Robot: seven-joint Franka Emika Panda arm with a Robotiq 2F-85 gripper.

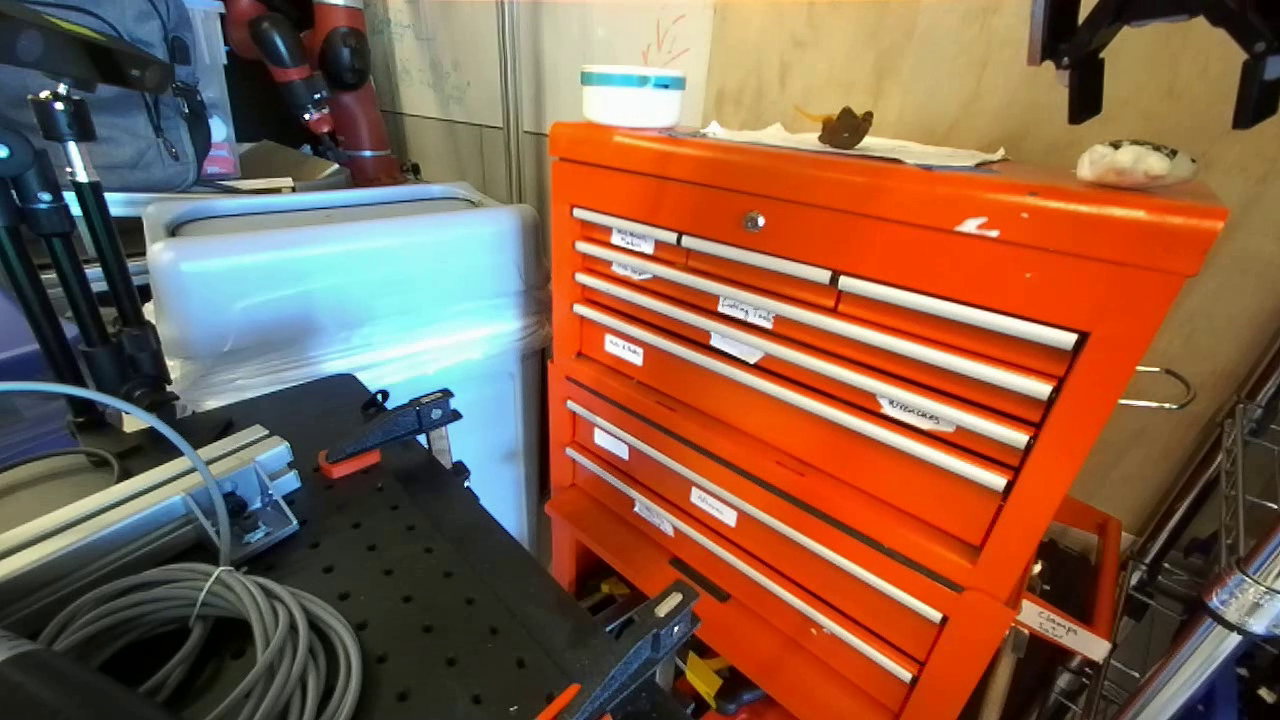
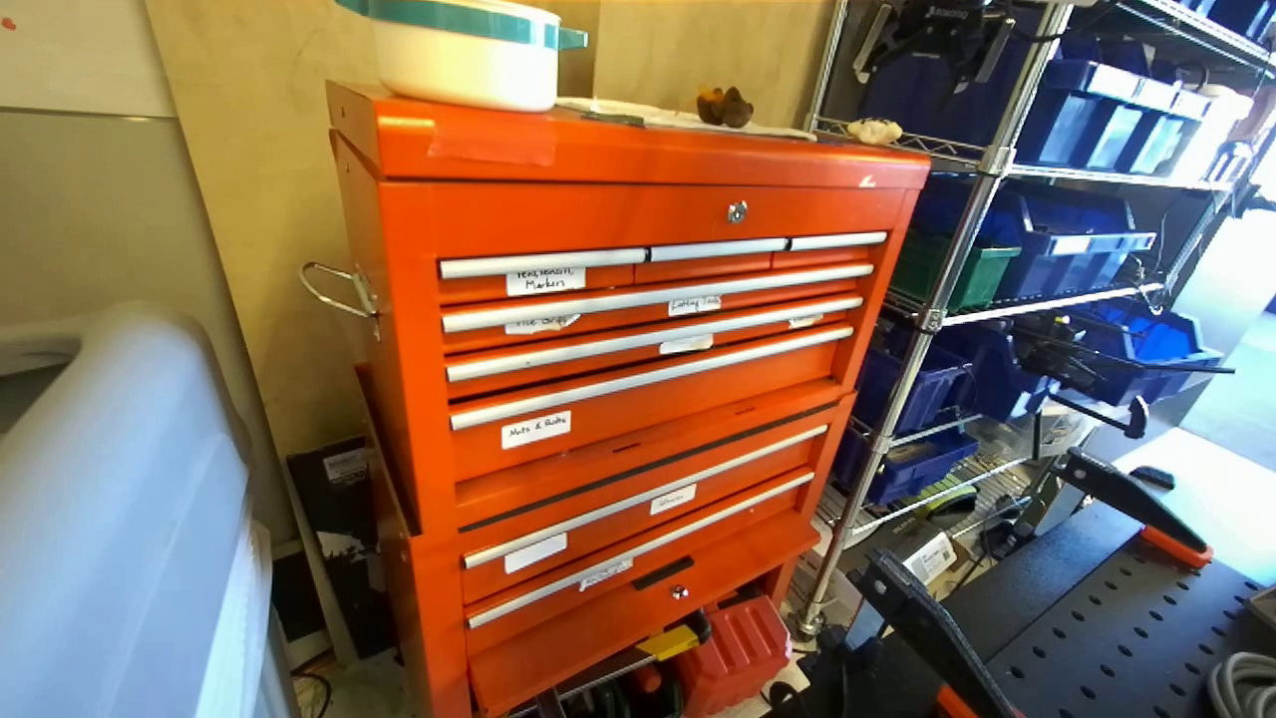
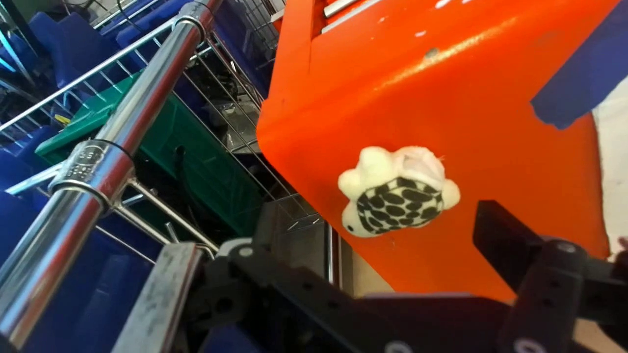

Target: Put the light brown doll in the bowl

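The table (image 3: 495, 147) is the glossy orange top of a chest (image 1: 800, 450), bearing a few white marks and set before a tan wall (image 1: 900, 60). Labelled drawers (image 1: 740, 410) with straight, dull-silver pulls (image 1: 790, 398) form the chest's face. In an exterior view, wire shelving (image 2: 932, 319) with blue bins (image 2: 1087, 249) stands to the right; in both exterior views, a black, perforated bench (image 1: 430, 600) with coiled grey cable (image 1: 325, 645) occupies the near side. The bowl (image 1: 633, 105), at the table's left end, is round and straight-sided, smooth white with a teal band. The doll (image 3: 400, 196) lies well apart from it, by the right edge: lumpy cream plush with a dark-spotted shell. Between them, a creased white sheet (image 1: 925, 151), touched by blue tape (image 3: 571, 88), carries a brown lump (image 1: 846, 128). The end effector (image 1: 1171, 92), black and angular, hangs above the doll, its fingers (image 1: 1086, 90) spread wide.
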